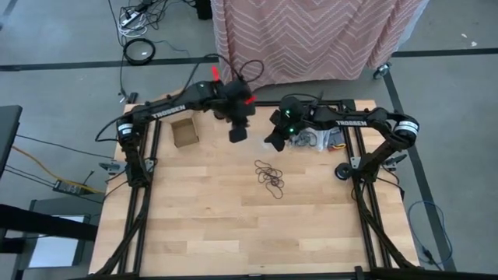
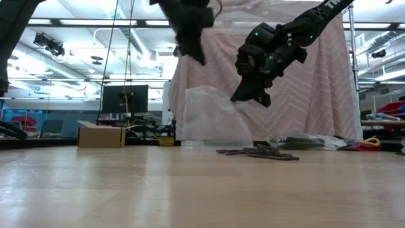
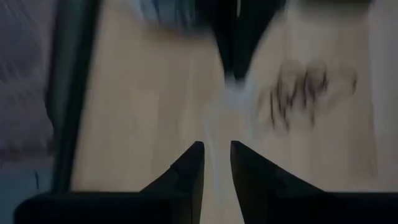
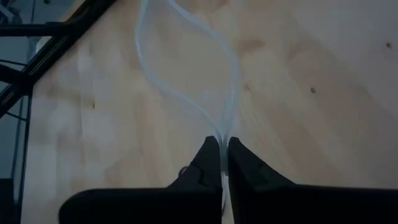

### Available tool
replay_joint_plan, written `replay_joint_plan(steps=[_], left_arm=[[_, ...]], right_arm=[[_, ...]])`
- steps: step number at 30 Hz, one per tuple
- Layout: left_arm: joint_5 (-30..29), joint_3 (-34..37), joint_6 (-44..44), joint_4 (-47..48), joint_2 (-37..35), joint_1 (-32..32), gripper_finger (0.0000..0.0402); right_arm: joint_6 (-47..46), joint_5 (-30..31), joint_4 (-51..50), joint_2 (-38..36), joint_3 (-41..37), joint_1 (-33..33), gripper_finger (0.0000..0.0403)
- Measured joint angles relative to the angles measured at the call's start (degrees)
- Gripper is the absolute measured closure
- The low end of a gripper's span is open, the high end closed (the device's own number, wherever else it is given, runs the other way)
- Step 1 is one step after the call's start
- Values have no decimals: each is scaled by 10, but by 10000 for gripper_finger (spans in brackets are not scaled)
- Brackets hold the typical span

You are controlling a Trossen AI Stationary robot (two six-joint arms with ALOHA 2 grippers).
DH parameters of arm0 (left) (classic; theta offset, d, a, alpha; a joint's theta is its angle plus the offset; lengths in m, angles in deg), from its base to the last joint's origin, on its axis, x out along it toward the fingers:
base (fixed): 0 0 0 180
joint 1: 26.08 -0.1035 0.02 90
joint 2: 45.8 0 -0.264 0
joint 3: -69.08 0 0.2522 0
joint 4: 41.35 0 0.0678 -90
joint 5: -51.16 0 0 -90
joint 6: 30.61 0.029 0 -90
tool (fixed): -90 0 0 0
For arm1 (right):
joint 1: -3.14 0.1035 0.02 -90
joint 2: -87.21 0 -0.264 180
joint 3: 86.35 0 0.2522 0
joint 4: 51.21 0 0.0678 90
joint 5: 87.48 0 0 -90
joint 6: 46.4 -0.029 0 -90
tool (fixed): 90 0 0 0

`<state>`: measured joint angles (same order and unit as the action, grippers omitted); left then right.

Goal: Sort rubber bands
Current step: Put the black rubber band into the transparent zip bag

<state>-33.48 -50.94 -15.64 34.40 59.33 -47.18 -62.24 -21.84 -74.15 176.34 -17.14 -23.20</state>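
High view, layout: a pale wooden worktop [image 1: 194, 225] seen from straight above, with two dark arms reaching in from its far corners.
Cardboard box: a small open box [image 1: 185, 132] sits on the worktop, left of the rubber bands and toward the far edge; it is also seen at the left in the low view [image 2: 101, 134].
Left end effector: it hangs above the worktop [image 1: 237, 132], just left of and beyond the rubber bands. In the left wrist view its two dark fingers [image 3: 186, 168] stand a narrow gap apart, with a pale blurred strip of clear plastic running up from between them; whether they pinch it cannot be told.
Clear bag: in the low view a clear plastic bag [image 2: 212, 120] hangs down to the worktop just left of the rubber bands, below both end effectors.
Rubber bands: a loose cluster of thin dark loops [image 1: 270, 176] lies flat near the middle of the worktop, seen low as a flat dark pile [image 2: 259, 152].
Right end effector: raised above the worktop [image 1: 276, 138], just beyond the rubber bands. In the right wrist view its fingers [image 4: 208, 163] are almost closed, pinching the edge of the clear bag [image 4: 186, 81].
Bag pile: more crinkled clear plastic [image 1: 315, 140] lies right of the rubber bands, toward the far edge under the right arm.
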Motion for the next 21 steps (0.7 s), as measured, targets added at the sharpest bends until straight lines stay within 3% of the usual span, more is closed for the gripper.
replay_joint_plan(steps=[4, 12, 18, 21], left_arm=[[1, 32, -1, 13, 1, 1, 317], [-25, 116, -5, 10, -7, -4, 320], [-23, 169, -6, -59, -42, -8, 349], [23, 197, -13, -112, -35, -9, 369]], right_arm=[[4, 19, 13, -23, 1, -1, 403], [19, 25, -53, -31, 2, -10, 403], [25, 20, -48, -31, 2, 1, 403], [21, 11, -35, -31, 2, 2, 403]])
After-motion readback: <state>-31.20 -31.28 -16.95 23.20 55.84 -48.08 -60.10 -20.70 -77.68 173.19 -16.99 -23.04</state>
